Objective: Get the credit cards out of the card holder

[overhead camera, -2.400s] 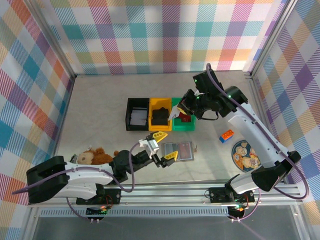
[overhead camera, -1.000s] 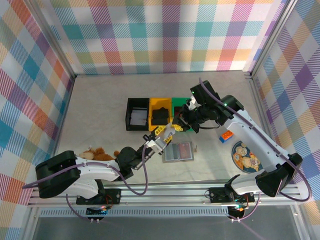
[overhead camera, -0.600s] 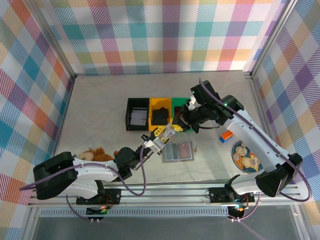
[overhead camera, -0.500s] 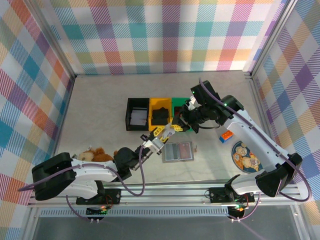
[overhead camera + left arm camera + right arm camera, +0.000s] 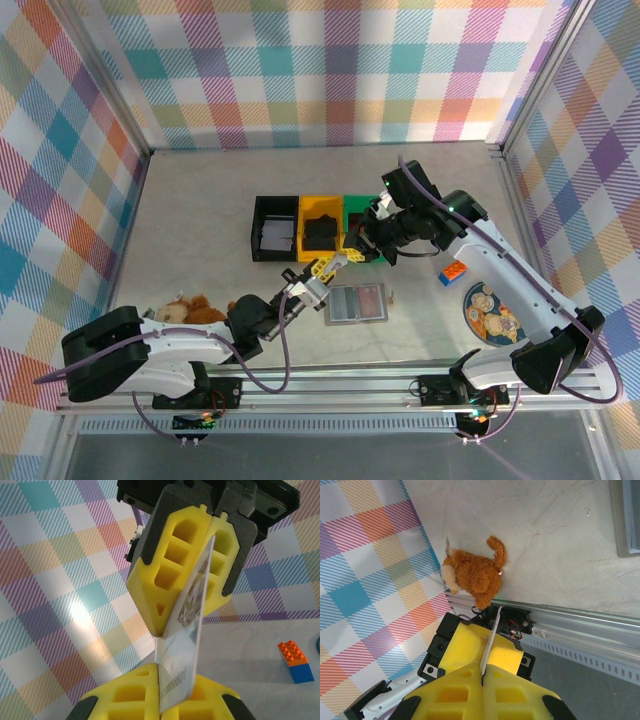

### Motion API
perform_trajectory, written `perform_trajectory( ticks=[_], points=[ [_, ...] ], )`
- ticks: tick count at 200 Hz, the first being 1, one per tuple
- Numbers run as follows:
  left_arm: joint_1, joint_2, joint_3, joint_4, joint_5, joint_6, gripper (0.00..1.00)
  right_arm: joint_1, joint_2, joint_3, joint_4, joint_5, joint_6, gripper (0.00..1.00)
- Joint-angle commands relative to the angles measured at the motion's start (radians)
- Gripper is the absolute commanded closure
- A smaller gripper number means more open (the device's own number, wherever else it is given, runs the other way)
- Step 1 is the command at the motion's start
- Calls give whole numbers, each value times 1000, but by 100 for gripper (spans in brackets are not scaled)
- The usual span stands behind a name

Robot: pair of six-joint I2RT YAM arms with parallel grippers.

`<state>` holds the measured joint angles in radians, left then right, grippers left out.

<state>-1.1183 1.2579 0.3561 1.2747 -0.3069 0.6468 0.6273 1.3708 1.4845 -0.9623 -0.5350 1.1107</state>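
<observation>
The fingers [image 5: 125,700] of the left gripper [image 5: 162,676] are closed flat on the lower end of a credit card [image 5: 186,645]. No gap shows between the yellow pads and the card faces. The fingers [image 5: 167,565] of the right gripper [image 5: 187,616] are clamped on the upper end of the same card, pointing tip to tip at the left ones. The card spans the short gap between the two sets of fingertips, with print visible on one face.

In the right wrist view the card [image 5: 489,640] appears edge-on. It runs from the right gripper [image 5: 482,677] into the yellow fingers of the left gripper [image 5: 487,652], off the table surface. A brown plush toy [image 5: 472,575] lies on the table [image 5: 555,545] beyond.

From above, the two grippers meet near the middle of the table [image 5: 200,210], the left gripper [image 5: 325,267] reaching up from the near side and the right gripper [image 5: 355,247] coming from the far right. The shared card [image 5: 340,259] sits between them.

The card holder [image 5: 357,303] lies open and flat on the table, just on the near side of the fingertips and touched by neither gripper. A reddish card [image 5: 370,298] shows in its right panel. A black bin [image 5: 273,228], a yellow bin [image 5: 320,225] and a green bin [image 5: 352,208] stand in a row just beyond the grippers. An orange and blue toy brick [image 5: 452,271] lies to the right.
</observation>
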Motion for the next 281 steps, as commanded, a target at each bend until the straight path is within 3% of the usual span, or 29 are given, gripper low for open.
perform_trajectory(
  ticks=[1,8,21,33,70,81,168,201,248,281],
  points=[
    [-5,-43,0,7,17,-35,100,-19,1,8,-24,-1,-37,100],
    [-5,-51,3,-6,17,-47,100,-25,-1,11,-24,0,-38,100],
    [-4,-68,6,-25,13,-84,100,-38,-10,20,-26,11,-44,76],
    [8,-85,2,-30,3,-150,100,-53,-21,38,-33,36,-60,65],
    [72,-136,-28,-24,6,-433,100,-118,-72,80,-28,102,-112,10],
    [101,-137,-50,18,6,-552,100,-122,-83,87,-34,149,-129,0],
    [287,-98,-114,75,-200,-1279,100,-129,-188,29,-43,362,-211,1],
    [333,-44,-105,66,-239,-1448,100,-129,-213,-7,-27,373,-216,1],
    [406,66,-67,66,-215,-1607,100,-129,-222,-32,-24,377,-224,1],
    [506,141,-32,30,-57,-1742,100,-129,-238,-51,-22,389,-236,1]
  ],
)
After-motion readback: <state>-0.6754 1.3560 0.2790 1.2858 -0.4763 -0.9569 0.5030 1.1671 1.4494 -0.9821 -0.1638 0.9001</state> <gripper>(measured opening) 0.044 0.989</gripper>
